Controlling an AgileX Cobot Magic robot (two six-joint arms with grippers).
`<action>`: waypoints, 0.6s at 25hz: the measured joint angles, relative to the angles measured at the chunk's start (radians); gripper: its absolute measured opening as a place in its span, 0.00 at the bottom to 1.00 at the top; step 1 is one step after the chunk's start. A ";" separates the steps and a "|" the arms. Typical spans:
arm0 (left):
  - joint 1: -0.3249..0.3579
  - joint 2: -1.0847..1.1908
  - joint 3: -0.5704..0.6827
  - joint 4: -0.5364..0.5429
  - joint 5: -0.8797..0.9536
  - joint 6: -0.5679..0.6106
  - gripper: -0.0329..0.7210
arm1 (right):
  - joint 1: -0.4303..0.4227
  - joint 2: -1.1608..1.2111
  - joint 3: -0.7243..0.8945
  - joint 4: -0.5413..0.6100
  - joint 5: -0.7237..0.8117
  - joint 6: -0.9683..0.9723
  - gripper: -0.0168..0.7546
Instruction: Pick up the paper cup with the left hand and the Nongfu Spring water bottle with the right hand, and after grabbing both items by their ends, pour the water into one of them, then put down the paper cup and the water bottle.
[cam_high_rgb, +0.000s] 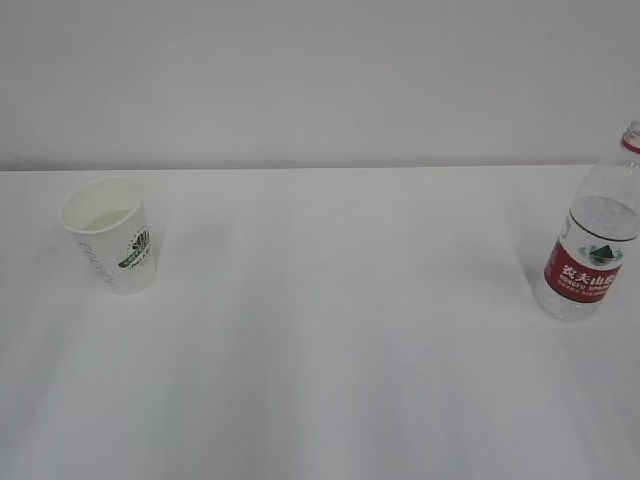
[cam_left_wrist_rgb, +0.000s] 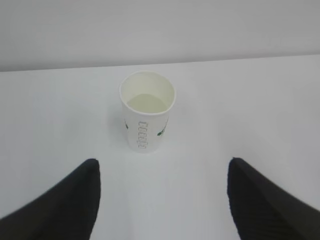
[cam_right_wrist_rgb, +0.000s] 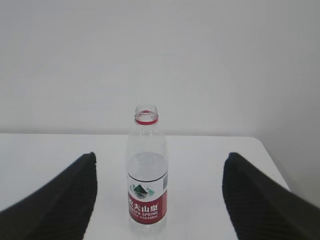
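The paper cup (cam_high_rgb: 110, 234) stands upright on the left of the white table, white with a green logo; it is about half full of clear water. In the left wrist view the cup (cam_left_wrist_rgb: 146, 111) is ahead of my left gripper (cam_left_wrist_rgb: 162, 167), which is open, its two black fingers (cam_left_wrist_rgb: 65, 202) wide apart and clear of the cup. The Nongfu Spring water bottle (cam_high_rgb: 594, 240) stands upright and uncapped at the right edge, partly filled. In the right wrist view the bottle (cam_right_wrist_rgb: 146, 170) stands ahead, between the wide-apart fingers (cam_right_wrist_rgb: 260, 200) of my open right gripper (cam_right_wrist_rgb: 159, 162), untouched. Neither arm shows in the exterior view.
The white table (cam_high_rgb: 330, 330) runs back to a plain pale wall. Its right edge and far right corner (cam_right_wrist_rgb: 260, 142) lie a short way beyond the bottle in the right wrist view.
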 joint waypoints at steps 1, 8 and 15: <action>0.000 -0.007 -0.019 0.000 0.044 0.000 0.81 | 0.000 -0.014 0.000 0.000 0.020 0.000 0.78; 0.000 -0.086 -0.053 -0.008 0.175 0.000 0.73 | 0.000 -0.069 -0.052 0.002 0.165 0.000 0.78; 0.000 -0.239 -0.054 -0.008 0.316 0.000 0.72 | 0.000 -0.071 -0.119 -0.032 0.369 0.000 0.78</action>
